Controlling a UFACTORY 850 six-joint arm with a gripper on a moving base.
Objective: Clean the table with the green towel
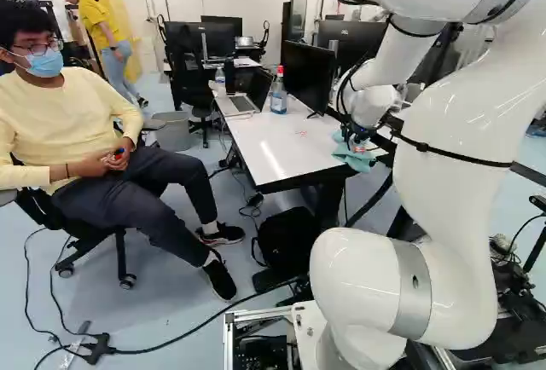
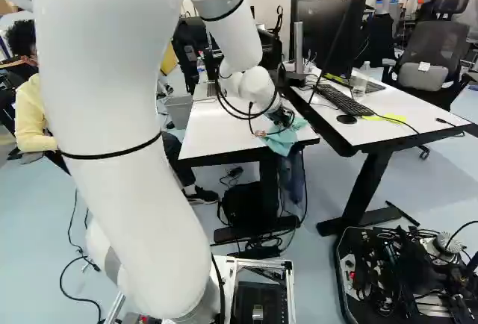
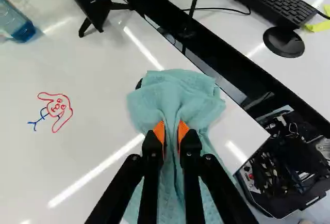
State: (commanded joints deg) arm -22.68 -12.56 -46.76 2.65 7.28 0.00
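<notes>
Item: my gripper (image 1: 359, 143), at corner of white table (image 3: 93, 136); fingers clamped on bunched fold, orange pads (image 3: 159, 130) pressing from both sides.
Item: green towel (image 3: 175, 87), one, pinched between fingers, crumpled end ahead of them; located at table corner, by second desk (image 2: 418, 119).
Item: drawing (image 3: 58, 110), red and blue, on tabletop, apart from towel.
Item: bottle (image 1: 279, 95), upright on same table, near monitor (image 1: 307, 76).

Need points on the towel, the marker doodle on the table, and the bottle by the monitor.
Towel (image 3: 178, 85): wrist view, on its bunched upper folds.
Marker doodle (image 3: 58, 107): wrist view, on its red face.
Bottle (image 1: 278, 100): left base view, on its body, below the cap.
</notes>
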